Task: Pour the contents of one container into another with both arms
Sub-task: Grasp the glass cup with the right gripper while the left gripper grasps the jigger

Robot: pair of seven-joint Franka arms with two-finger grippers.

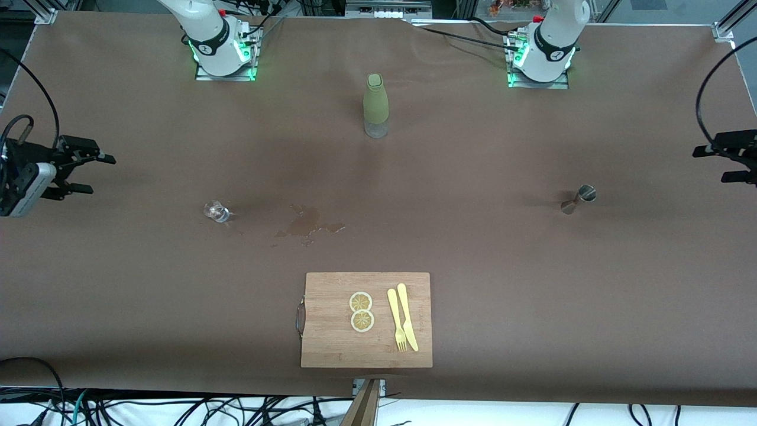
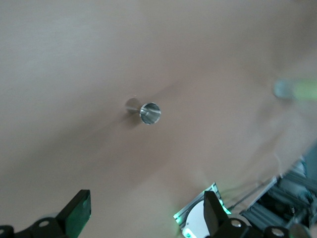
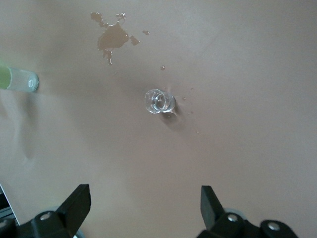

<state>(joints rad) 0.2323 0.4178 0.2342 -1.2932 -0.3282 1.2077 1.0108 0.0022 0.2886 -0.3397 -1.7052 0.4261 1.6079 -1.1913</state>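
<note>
A small clear glass (image 1: 216,211) stands on the brown table toward the right arm's end, and the right wrist view shows it (image 3: 159,101) too. A metal jigger (image 1: 579,198) stands toward the left arm's end; from the left wrist I look down into its cup (image 2: 148,112). A green-sleeved bottle (image 1: 376,105) stands upright midway between the two bases. My right gripper (image 1: 102,175) (image 3: 146,201) hangs open and empty over the table's edge at its own end. My left gripper (image 1: 709,165) (image 2: 146,208) hangs open and empty over the table's edge at the left arm's end.
A dark liquid spill (image 1: 307,223) (image 3: 114,37) wets the cloth beside the glass. Nearer to the front camera lies a wooden cutting board (image 1: 331,337) with two lemon slices (image 1: 361,311) and a yellow fork and knife (image 1: 403,324). Cables trail along the table's ends.
</note>
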